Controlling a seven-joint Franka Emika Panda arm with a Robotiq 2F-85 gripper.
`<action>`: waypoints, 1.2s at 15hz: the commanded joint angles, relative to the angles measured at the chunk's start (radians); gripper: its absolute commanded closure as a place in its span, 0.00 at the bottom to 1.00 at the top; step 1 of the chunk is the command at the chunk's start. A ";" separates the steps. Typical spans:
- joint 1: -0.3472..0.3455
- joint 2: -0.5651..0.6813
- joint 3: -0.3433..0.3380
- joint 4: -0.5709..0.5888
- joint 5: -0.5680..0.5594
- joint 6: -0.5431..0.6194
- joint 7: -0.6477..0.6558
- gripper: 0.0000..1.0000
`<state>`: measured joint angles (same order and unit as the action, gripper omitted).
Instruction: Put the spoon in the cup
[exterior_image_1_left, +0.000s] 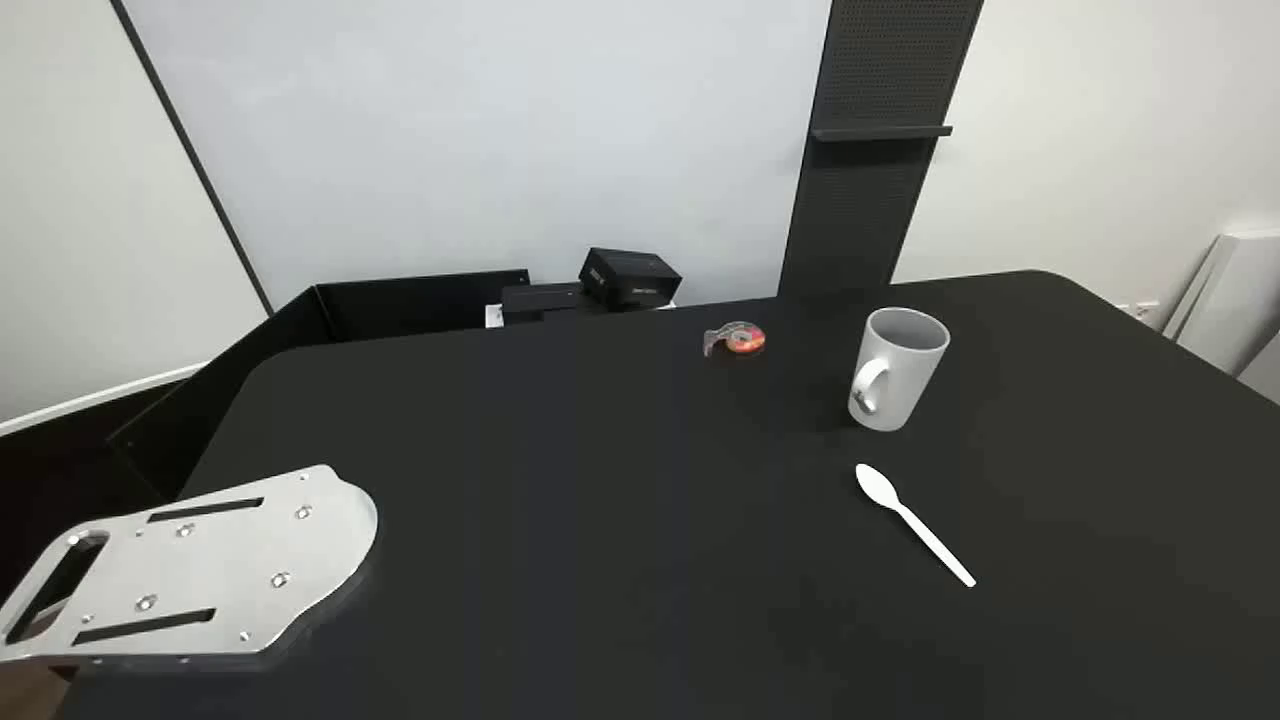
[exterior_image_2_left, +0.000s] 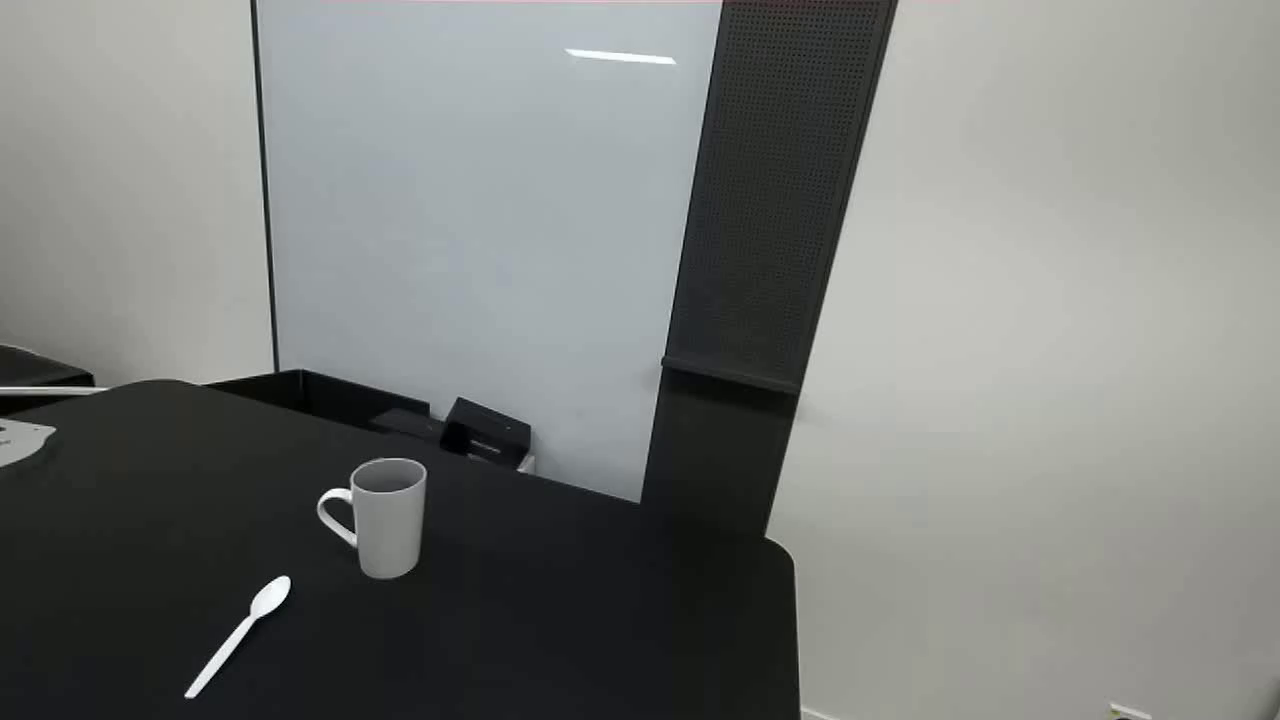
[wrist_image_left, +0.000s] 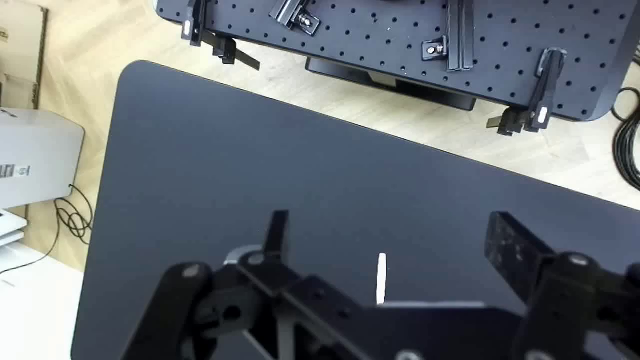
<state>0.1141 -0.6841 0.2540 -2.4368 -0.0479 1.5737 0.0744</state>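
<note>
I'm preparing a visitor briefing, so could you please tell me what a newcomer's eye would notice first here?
Probably the white mug, upright on the black table in both exterior views, with the white spoon lying nearby. In the wrist view, the open gripper dominates the lower half.

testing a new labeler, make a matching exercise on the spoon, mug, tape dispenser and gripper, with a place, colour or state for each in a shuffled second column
Column one
1. plastic spoon
2. mug
3. tape dispenser
4. gripper

Column two
A. standing upright, opening facing up
B. open in the wrist view
C. lying with its bowl end toward the mug
D. clear, with orange-red colour

Pairs: 1-C, 2-A, 3-D, 4-B
</note>
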 joint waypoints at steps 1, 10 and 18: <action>0.024 0.005 -0.018 0.002 -0.010 -0.002 0.012 0.00; 0.024 0.005 -0.018 0.002 -0.010 -0.002 0.012 0.00; 0.015 0.031 -0.040 -0.003 -0.043 0.116 -0.009 0.00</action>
<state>0.1193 -0.6786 0.2441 -2.4399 -0.0630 1.6135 0.0717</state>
